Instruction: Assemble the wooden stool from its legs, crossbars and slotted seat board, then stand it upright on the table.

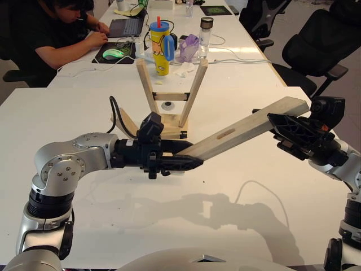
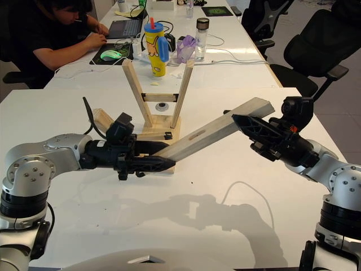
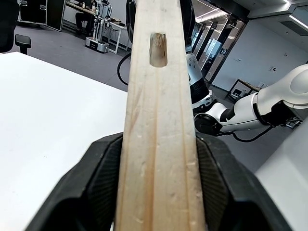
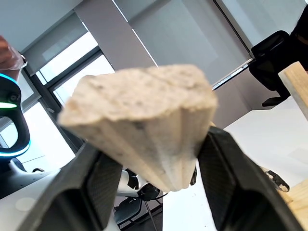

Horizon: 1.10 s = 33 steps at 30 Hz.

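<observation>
The left jaws pinch the lower end of a slotted stool leg [image 1: 242, 132], and the right jaws pinch its higher end. The leg hangs slanted above the white worktop [image 1: 73, 107], with its slot [image 1: 225, 134] near the middle. Just behind the left jaws, two legs [image 1: 148, 84] joined by a crossbar [image 1: 170, 96] stand in a V on wooden pieces lying flat.

1. No lettering, number or sign can be read anywhere in these views.
2. The yellow cup [image 1: 161, 48] on the far table [image 1: 242, 53] carries a printed picture. Any writing on it is too small to make out.
</observation>
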{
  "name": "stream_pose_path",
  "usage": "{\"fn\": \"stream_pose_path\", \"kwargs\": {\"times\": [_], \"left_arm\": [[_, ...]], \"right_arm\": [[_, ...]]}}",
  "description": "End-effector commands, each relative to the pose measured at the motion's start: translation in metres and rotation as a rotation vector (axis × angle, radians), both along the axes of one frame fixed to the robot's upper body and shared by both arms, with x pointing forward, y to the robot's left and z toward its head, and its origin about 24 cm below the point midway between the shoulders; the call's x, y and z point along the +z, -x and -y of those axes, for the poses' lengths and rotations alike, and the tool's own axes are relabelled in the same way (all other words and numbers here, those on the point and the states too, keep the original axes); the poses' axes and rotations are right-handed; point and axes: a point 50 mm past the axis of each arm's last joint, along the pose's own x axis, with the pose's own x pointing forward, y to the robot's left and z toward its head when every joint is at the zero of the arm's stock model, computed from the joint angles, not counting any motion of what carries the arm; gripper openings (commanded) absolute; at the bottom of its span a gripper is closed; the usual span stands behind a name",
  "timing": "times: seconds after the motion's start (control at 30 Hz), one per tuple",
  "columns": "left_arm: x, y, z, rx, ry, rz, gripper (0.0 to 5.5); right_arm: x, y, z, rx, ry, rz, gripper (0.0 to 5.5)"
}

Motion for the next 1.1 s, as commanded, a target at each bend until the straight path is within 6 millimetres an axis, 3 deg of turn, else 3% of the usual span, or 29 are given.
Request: {"fn": "stream_pose_path", "kwargs": {"times": [0.03,0.27,0.33,0.5,0.73,0.9,1.1], "left_arm": [[0.002,-0.008,-0.007,0.102,0.022,0.002,2.82],[-0.003,0.003,-0.017,0.182,0.035,-0.057,3.82],[-0.019,0.017,-0.017,0.163,-0.084,-0.067,4.08],[-0.067,0.039,-0.016,0.161,-0.337,-0.09,4.11],[-0.095,0.008,-0.011,0.435,-0.373,0.087,4.11],[-0.106,-0.002,-0.006,0.475,-0.402,0.146,4.11],[-0.124,-0.006,-0.005,0.487,-0.5,0.153,4.11]], "right_arm": [[-0.005,-0.006,-0.004,-0.019,0.092,0.014,2.16],[-0.015,-0.014,0.005,-0.068,0.256,0.036,2.13],[-0.016,-0.022,0.007,-0.109,0.326,0.074,2.13],[-0.017,-0.042,0.004,-0.149,0.415,0.163,2.13],[-0.017,-0.069,-0.013,-0.144,0.478,0.292,2.13],[-0.029,-0.084,-0.019,-0.136,0.544,0.318,2.13],[-0.029,-0.09,-0.024,-0.116,0.523,0.341,2.11]]}}
